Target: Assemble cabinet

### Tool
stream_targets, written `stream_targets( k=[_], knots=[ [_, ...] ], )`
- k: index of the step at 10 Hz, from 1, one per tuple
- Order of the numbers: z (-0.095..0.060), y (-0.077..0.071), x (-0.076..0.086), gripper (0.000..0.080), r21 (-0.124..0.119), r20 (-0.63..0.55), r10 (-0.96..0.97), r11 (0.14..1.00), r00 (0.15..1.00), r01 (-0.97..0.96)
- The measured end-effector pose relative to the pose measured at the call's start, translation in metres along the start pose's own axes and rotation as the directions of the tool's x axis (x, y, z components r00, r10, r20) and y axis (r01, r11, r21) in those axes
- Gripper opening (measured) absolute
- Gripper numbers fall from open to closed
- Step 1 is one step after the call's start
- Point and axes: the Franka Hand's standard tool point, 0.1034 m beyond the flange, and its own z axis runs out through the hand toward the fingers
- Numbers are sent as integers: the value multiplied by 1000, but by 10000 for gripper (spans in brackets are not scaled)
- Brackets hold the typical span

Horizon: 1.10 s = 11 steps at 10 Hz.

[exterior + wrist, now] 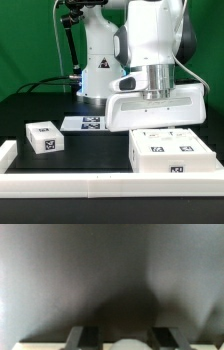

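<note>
A white rail (60, 183) crosses the bottom edge. Behind it, lower right, the cabinet (172, 152) lies widthways, tags up, beneath spread jaws.

White tagged cabinet frame (172, 153) lying flat, small tagged block (43, 137) well apart

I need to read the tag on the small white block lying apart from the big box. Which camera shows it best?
The exterior view: the small block sits whole and unobstructed toward that view's left, its tag visible. The wrist view shows a blurred dark surface and the gripper's fingers; no block is recognisable there.
</note>
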Motion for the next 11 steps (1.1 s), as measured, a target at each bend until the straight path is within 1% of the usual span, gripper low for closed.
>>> stream_targets(
  k=[1, 3, 5, 8, 9, 10, 11],
  knots=[
    [-2, 0, 0, 215, 0, 7, -1, 1000, 1000, 1],
    [-22, -1, 5, 215, -3, 26, -5, 1000, 1000, 5],
    [-38, 0, 11, 215, -5, 39, -9, 1000, 999, 9],
    [-68, -2, 19, 215, -8, 68, -13, 1000, 998, 14],
    [-80, -3, 25, 214, -9, 65, -16, 1000, 998, 17],
    [-86, -4, 28, 214, -9, 69, -19, 1000, 997, 20],
    [-94, -4, 35, 210, -9, 73, -21, 1000, 997, 22]
  ],
)
